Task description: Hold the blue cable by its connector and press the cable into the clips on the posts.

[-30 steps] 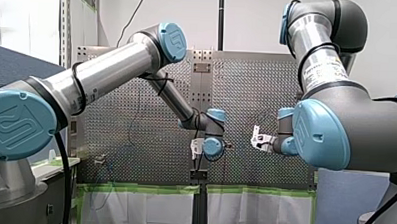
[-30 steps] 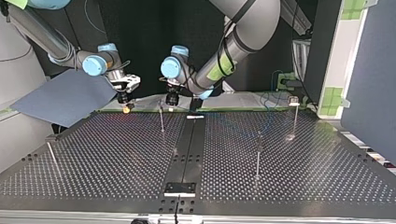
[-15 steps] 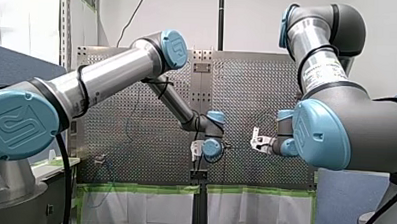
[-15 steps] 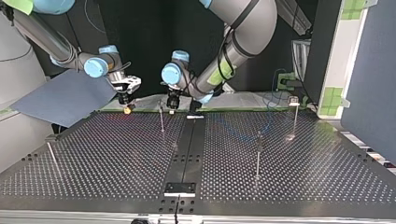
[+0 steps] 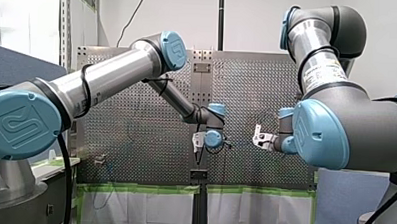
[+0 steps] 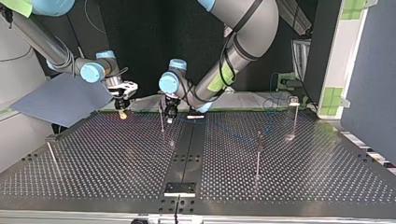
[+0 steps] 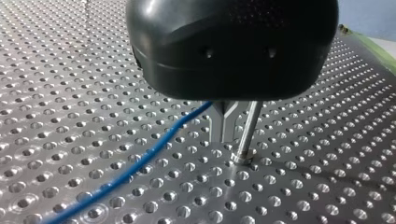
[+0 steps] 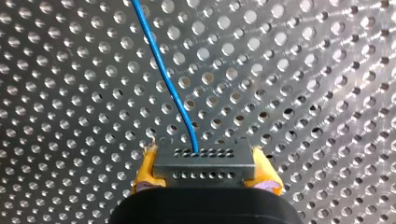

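Along the far edge of the panel [image 6: 280, 186] in the top view, your right end effector [image 6: 122, 113] clamps the connector [image 8: 203, 164]. Next over, your left end effector [image 7: 224, 133], pinched on the blue cable [image 7: 140, 161], stands just beside a post [image 7: 246, 128]. Hold tension and press straight down; avoid side-loading the post.

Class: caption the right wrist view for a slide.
Yellow-padded fingers clamp a dark rectangular connector; its blue cable crosses the perforated metal panel.
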Available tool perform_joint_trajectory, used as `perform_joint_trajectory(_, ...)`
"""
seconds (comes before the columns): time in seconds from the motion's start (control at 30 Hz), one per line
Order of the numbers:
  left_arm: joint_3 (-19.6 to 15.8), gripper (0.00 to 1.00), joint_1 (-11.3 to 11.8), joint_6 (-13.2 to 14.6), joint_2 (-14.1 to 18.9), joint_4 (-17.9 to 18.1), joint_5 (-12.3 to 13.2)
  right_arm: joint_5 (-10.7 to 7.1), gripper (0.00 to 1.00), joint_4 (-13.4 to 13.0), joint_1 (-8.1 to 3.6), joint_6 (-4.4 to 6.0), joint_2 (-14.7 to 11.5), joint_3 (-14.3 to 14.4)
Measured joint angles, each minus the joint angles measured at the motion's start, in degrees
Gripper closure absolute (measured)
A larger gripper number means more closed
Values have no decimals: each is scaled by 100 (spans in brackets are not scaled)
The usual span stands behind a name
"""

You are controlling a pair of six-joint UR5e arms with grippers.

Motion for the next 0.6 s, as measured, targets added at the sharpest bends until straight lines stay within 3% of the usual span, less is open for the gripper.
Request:
perform_joint_trajectory(0.53,9,100,4,70,1,-70,-8,-10,100,61,-40,53,9,-118)
perform_joint_trajectory(0.6,11,14,5,79,1,-72,-11,-13,100,64,-39,55,9,-119)
